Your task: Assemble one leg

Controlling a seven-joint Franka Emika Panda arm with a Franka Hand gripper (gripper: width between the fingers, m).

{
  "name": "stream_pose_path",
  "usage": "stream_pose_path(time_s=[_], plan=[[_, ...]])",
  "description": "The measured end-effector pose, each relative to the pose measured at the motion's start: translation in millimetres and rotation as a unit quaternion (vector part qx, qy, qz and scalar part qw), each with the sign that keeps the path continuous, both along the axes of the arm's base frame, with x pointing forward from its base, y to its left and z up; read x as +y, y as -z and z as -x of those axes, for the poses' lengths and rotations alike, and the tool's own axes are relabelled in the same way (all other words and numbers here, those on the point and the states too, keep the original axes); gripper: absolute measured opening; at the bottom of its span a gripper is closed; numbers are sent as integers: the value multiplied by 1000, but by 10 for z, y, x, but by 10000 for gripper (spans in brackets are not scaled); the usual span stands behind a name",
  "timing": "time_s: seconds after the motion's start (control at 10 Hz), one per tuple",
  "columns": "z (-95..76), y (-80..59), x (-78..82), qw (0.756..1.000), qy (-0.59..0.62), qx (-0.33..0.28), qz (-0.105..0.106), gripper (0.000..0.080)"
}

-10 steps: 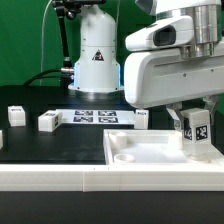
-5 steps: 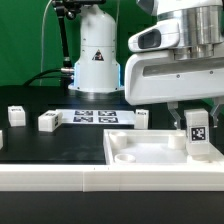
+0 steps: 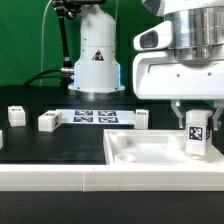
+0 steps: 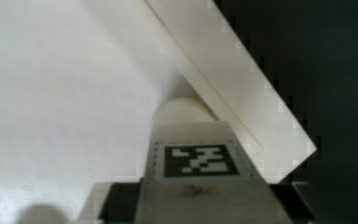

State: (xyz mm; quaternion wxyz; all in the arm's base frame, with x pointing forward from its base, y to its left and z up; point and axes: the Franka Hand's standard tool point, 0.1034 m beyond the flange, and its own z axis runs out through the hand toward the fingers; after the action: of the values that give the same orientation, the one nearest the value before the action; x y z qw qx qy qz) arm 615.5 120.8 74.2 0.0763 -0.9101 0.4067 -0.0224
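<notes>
1. Handling: I judge the leg to be light, rigid moulded plastic. It is not fragile, but its sides look smooth, so a weak grip may let it slip or twist.
2. Grip point: take hold on two opposite flat sides in the upper half. Leave the lower end free for its socket.
3. Appearance: it is a short, stubby white post standing upright. A black-and-white square tag sits on one side.
4. Jaws: my jaws are clenched on the leg, one finger at each side.
5. Location: in the exterior view the leg stands at the 3 o'clock end of the tabletop, near a corner.
6. Seating: the tabletop rim hides the foot, so I cannot tell whether it has entered the socket.
7. Surroundings: the small white parts lie on the surface toward 9 o'clock, well apart from the leg.
</notes>
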Motion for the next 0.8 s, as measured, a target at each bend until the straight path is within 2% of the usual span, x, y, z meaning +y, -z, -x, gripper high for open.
stream_pose_path(time_s=[0.3, 0.4, 0.5, 0.6, 0.7, 0.8], plan=[[-4, 2, 3, 997, 79, 12, -17, 290], [-3, 2, 7, 997, 76, 11, -17, 450], [-5, 1, -2, 998, 58, 9, -15, 450], [-11, 0, -33, 1000, 14, 2, -10, 576], [-7, 2, -41, 1000, -5, 1, -8, 634], [20, 5, -28, 997, -76, 5, 5, 645]])
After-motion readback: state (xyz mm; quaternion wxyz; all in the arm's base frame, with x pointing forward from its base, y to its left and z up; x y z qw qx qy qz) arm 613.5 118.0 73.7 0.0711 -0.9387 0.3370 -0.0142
